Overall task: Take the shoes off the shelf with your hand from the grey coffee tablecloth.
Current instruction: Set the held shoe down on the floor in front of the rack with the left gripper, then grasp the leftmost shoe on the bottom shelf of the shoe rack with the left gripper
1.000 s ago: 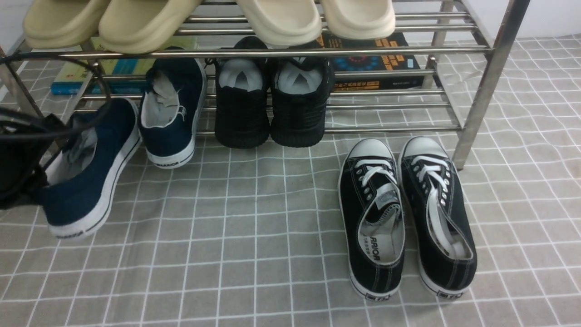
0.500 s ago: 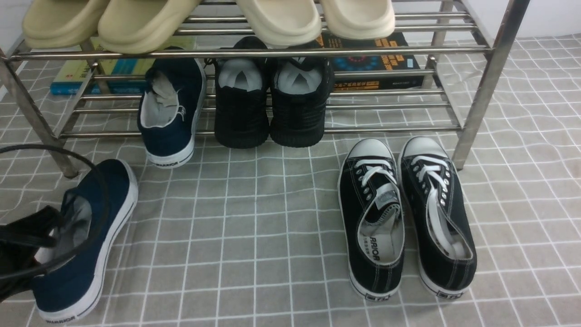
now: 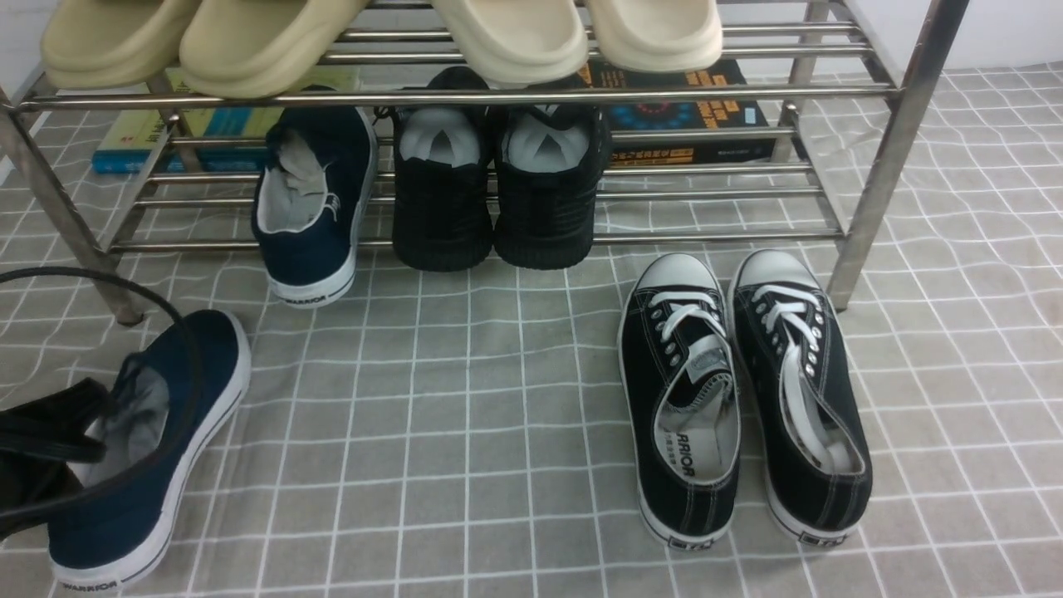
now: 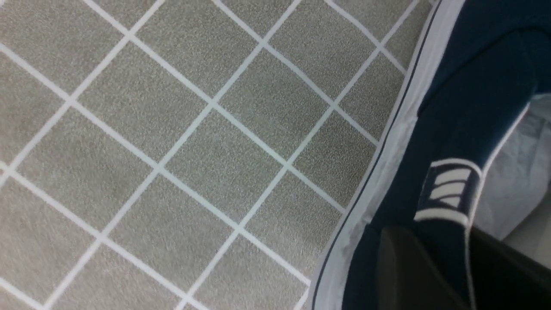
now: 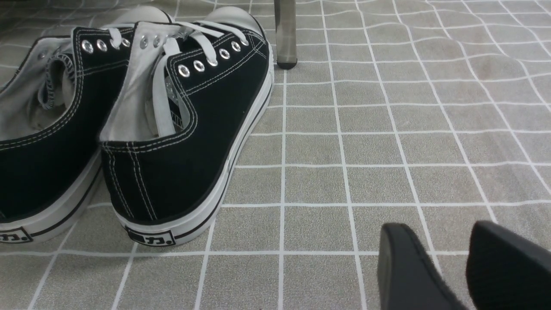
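One shoe [image 3: 116, 515] between left tool's [image 4: 439, 258] fingers [image 4: 400, 271]

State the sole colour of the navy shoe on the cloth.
Sole white, thin dark stripe; left wrist view.

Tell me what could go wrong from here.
The left gripper has its jaws astride the wall of the nearer navy shoe; withdrawing could drag it. Its cable arcs across that shoe and might snag. The other navy shoe, on the shelf, sits close beside black sneakers, which could be knocked.
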Motion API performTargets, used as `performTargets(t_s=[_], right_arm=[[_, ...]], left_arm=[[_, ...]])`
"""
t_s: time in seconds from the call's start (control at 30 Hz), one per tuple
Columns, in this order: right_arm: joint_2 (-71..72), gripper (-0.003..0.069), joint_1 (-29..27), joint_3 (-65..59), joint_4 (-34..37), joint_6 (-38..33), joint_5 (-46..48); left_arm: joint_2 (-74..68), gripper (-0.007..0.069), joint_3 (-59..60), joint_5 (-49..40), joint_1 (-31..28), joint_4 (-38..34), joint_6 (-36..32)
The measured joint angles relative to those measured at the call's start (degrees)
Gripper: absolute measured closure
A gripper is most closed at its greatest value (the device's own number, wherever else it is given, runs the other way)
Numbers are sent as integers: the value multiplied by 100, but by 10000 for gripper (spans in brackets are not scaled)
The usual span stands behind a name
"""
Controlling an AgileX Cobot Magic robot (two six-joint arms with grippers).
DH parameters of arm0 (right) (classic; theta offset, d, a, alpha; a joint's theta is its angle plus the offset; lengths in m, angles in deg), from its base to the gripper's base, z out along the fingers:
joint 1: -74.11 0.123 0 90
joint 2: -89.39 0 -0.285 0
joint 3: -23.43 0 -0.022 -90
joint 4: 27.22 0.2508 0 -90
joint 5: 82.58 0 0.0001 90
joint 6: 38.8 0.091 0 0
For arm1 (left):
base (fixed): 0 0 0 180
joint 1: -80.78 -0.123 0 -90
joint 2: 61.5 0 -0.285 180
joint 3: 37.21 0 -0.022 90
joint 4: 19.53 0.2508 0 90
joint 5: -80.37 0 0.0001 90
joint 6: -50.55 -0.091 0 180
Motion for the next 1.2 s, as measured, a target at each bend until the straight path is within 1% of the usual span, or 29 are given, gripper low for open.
performTargets(t_s=[0.1, 0.13, 0.2, 0.27, 0.3, 0.37, 0.47, 0.6, 0.7, 0.77, 0.93, 1.2], right_arm=[[0, 420, 0, 0, 0, 0, 0], [0, 420, 0, 0, 0, 0, 0], [0, 420, 0, 0, 0, 0, 0], [0, 420, 0, 0, 0, 0, 0], [0, 420, 0, 0, 0, 0, 0], [0, 420, 0, 0, 0, 0, 0], [0, 420, 0, 0, 0, 0, 0], [0, 420, 0, 0, 0, 0, 0], [0, 420, 0, 0, 0, 0, 0], [0, 420, 0, 0, 0, 0, 0], [0, 420, 0, 0, 0, 0, 0], [0, 420, 0, 0, 0, 0, 0]], left_arm=[[0, 324, -464, -209, 0, 149, 5], [0, 318, -464, -230, 0, 149, 5], [0, 249, -1075, -509, 0, 155, 5], [-2, 221, -1490, -682, 0, 113, 5], [-8, 218, -1580, -712, 0, 80, 5], [-120, 211, -2138, -890, 0, -136, -7], [-316, 214, -2465, -986, 71, -352, -52], [-1137, 229, -2931, -966, 758, -515, -59], [-1491, 229, -3142, -867, 1048, -521, -59], [-1936, 229, -3415, -713, 1241, -538, 68], [-2707, 229, -3819, -309, 1294, -538, 436], [-3375, 231, -3990, 215, 1300, -562, 517]])
